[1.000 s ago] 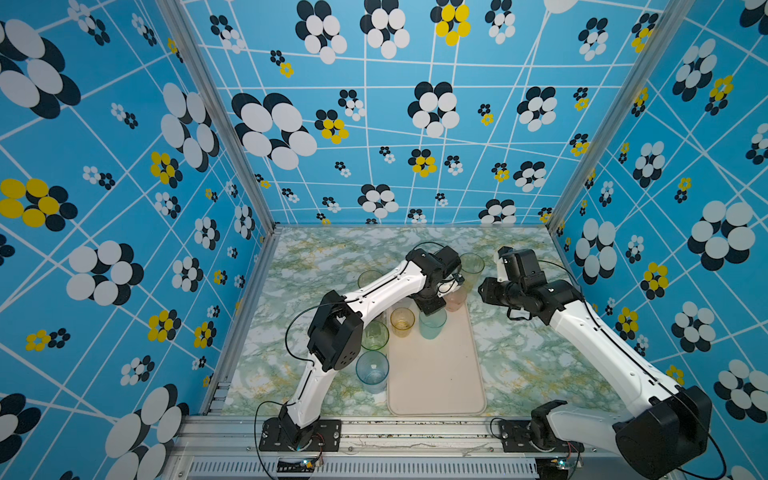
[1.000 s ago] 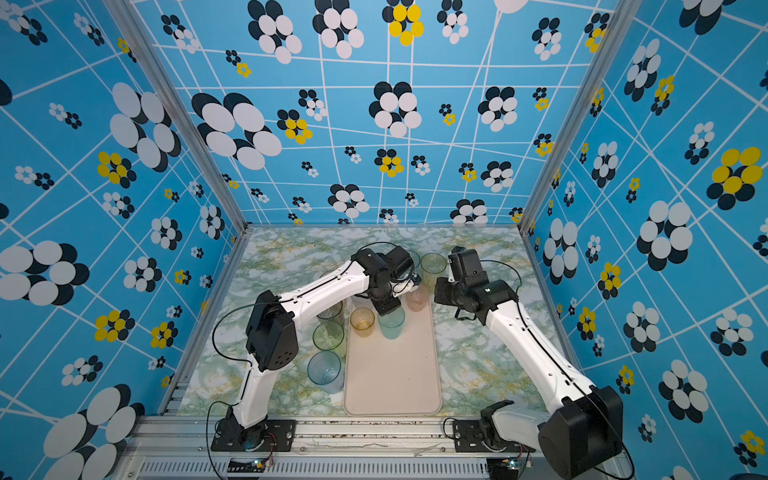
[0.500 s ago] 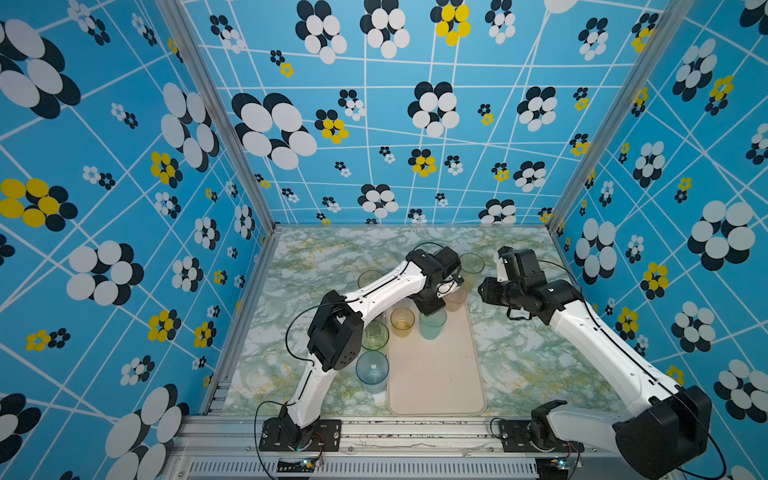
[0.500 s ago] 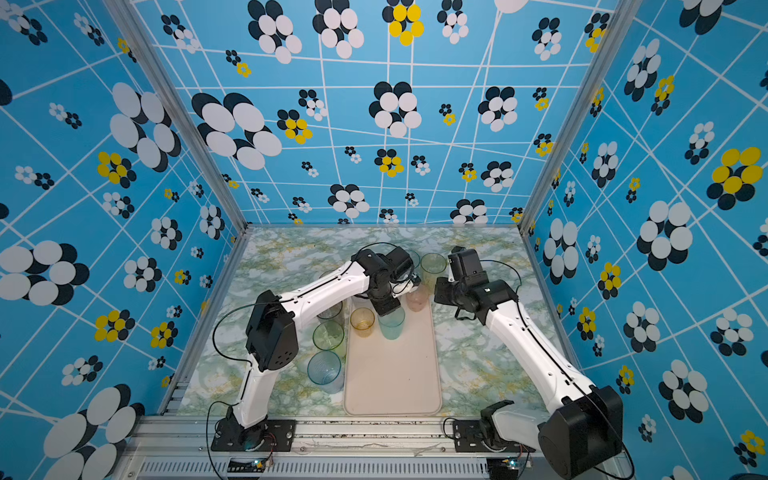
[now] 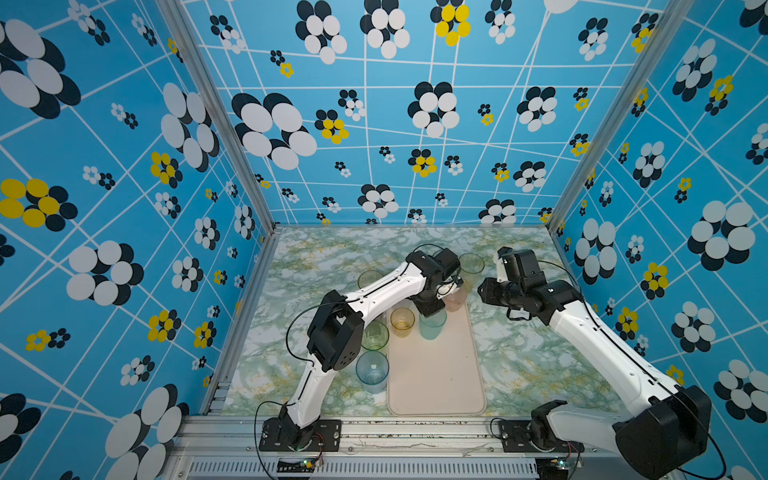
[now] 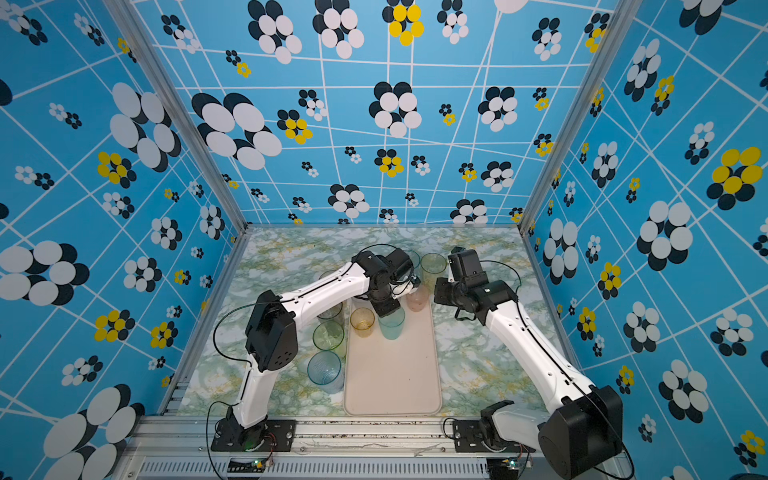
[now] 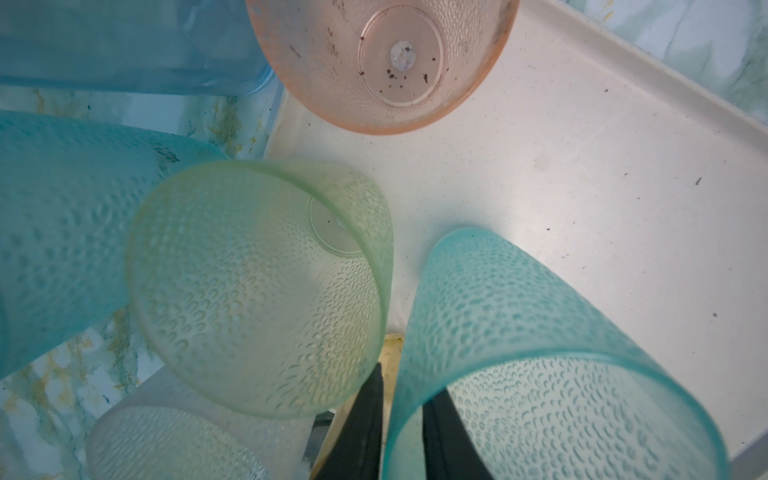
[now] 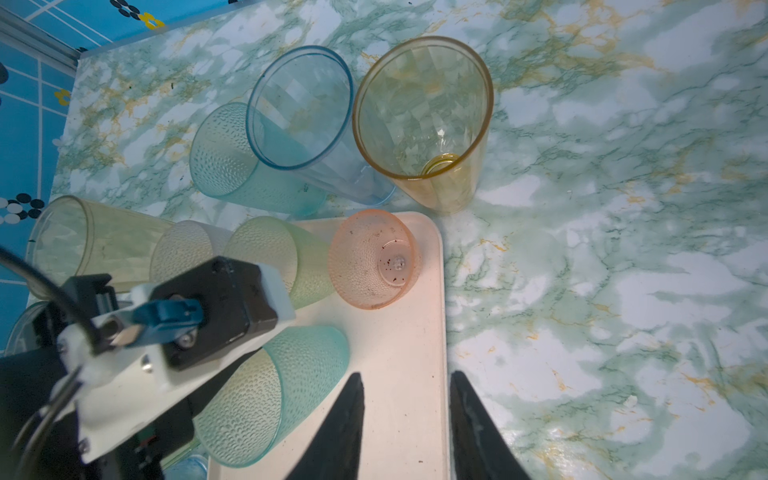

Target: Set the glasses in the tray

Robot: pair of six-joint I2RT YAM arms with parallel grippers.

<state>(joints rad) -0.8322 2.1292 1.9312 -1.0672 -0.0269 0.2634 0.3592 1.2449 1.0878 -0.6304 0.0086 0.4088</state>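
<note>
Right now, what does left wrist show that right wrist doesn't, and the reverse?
Left wrist only: the left gripper straddling the teal glass wall, one finger inside. Right wrist only: the tall amber tumbler on the table, and the right gripper open above the tray edge. Both: the pink glass and the green glass standing in the tray.
</note>
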